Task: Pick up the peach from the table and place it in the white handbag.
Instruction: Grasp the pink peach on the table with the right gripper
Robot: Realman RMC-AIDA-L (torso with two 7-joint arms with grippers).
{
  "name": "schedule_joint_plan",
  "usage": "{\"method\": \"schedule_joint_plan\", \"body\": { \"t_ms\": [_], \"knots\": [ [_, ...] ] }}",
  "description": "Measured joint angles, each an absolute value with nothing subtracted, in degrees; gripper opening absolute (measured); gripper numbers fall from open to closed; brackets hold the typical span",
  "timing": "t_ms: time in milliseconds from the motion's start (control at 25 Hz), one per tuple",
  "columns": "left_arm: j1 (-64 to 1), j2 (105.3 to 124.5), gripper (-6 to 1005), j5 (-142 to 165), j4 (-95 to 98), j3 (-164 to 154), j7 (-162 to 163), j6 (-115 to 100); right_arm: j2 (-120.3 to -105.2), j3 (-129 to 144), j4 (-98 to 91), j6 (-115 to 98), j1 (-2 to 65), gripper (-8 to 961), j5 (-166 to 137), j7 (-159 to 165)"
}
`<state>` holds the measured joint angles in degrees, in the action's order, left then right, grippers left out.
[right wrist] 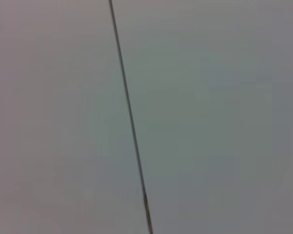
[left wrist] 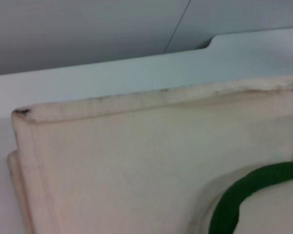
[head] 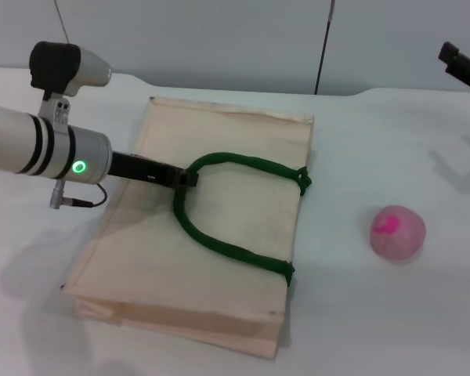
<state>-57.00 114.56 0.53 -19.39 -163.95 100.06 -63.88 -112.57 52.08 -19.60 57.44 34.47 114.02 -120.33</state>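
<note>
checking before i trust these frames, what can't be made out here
- Left claw: at the bag's green strap in the head view; open or shut is unclear, and its own wrist view doesn't show it.
- Right claw: cut off by the head view's edge.
- Peach: absent from both wrist views.
- Bag's inside: hidden, it lies flat.

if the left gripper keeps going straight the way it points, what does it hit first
The green strap: the left gripper points across the bag and its tip is already at the loop. Whether it touches or grips the strap is unclear. The peach lies well off that line.
</note>
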Motion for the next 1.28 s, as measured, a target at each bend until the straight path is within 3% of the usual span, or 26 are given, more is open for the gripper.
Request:
{"method": "schedule_joint_plan", "body": {
  "t_ms": [280, 600, 1280],
  "knots": [
    [-55.4, 113.03, 123, -7.8, -20.0, -164.0, 95.1, -73.2, -111.84, 51.7, -23.4, 59.9, 34.3, 807, 101.7, -112.5],
    [-52.7, 110.69, 123, -18.6, -20.9, -164.0, 89.9, -87.8, -110.26, 51.6, -28.9, 70.4, 34.3, 807, 84.6, -103.7],
    [-51.5, 109.7, 122, -27.9, -23.7, -164.0, 87.2, -103.0, -111.34, 51.6, -32.1, 73.9, 36.3, 808, 63.2, -93.3]
  ]
}}
